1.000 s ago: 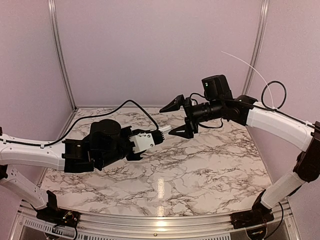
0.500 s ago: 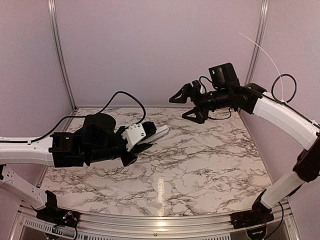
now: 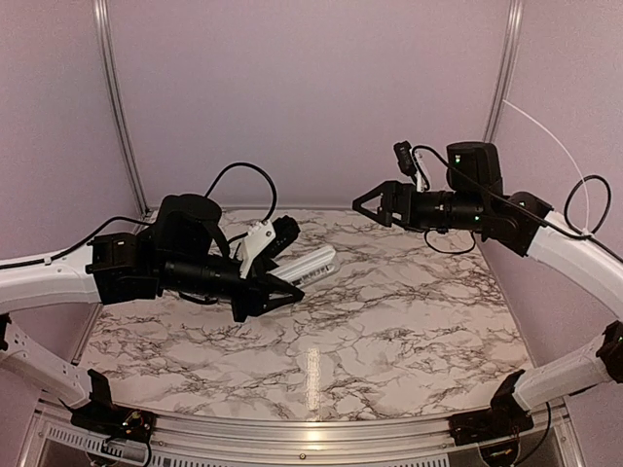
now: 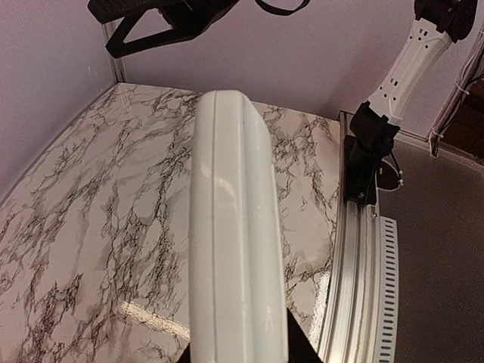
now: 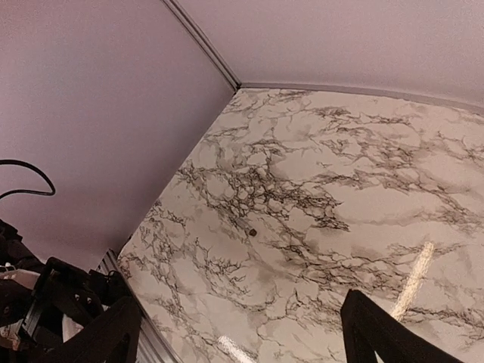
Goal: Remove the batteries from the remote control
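Left gripper: jaws closed narrowly on the near end of the remote control. Item held in the air above the marble table, its free end pointing toward the back right. The left wrist view shows a smooth white side with one long seam.

Right gripper: jaws spread wide, holding nothing.

Change from a second ago: the right gripper was then at the remote's tip; it now hangs well apart, further back and right. The left gripper has turned, so more of the remote shows.
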Action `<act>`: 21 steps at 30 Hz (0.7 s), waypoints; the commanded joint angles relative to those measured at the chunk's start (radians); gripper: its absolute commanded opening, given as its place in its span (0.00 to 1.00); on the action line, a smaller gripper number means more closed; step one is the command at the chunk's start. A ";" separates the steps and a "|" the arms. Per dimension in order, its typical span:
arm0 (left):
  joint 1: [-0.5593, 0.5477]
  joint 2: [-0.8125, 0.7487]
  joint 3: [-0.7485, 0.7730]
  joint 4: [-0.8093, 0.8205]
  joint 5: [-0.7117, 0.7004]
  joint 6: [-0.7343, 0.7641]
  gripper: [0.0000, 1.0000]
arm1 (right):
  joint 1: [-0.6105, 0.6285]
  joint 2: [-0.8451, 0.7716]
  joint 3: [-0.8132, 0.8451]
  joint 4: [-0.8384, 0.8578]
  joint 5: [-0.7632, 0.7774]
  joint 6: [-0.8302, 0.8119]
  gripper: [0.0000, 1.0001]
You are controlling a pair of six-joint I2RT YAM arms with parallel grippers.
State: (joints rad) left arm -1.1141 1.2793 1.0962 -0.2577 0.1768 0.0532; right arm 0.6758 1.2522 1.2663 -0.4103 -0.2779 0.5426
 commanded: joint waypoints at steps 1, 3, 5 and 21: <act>0.030 0.036 0.055 -0.045 0.175 -0.093 0.11 | -0.007 -0.042 -0.042 0.126 -0.096 -0.253 0.90; 0.037 0.054 0.073 -0.044 0.209 -0.106 0.11 | -0.007 -0.062 -0.069 0.171 -0.146 -0.315 0.91; 0.047 0.075 0.090 -0.042 0.261 -0.125 0.10 | -0.007 -0.077 -0.086 0.209 -0.208 -0.373 0.92; 0.050 0.117 0.101 0.032 0.396 -0.252 0.10 | -0.048 -0.037 -0.099 0.290 -0.733 -0.302 0.88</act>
State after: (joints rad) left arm -1.0710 1.3998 1.1942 -0.2852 0.5350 -0.1493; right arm 0.6395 1.1946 1.1664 -0.1322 -0.8402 0.2050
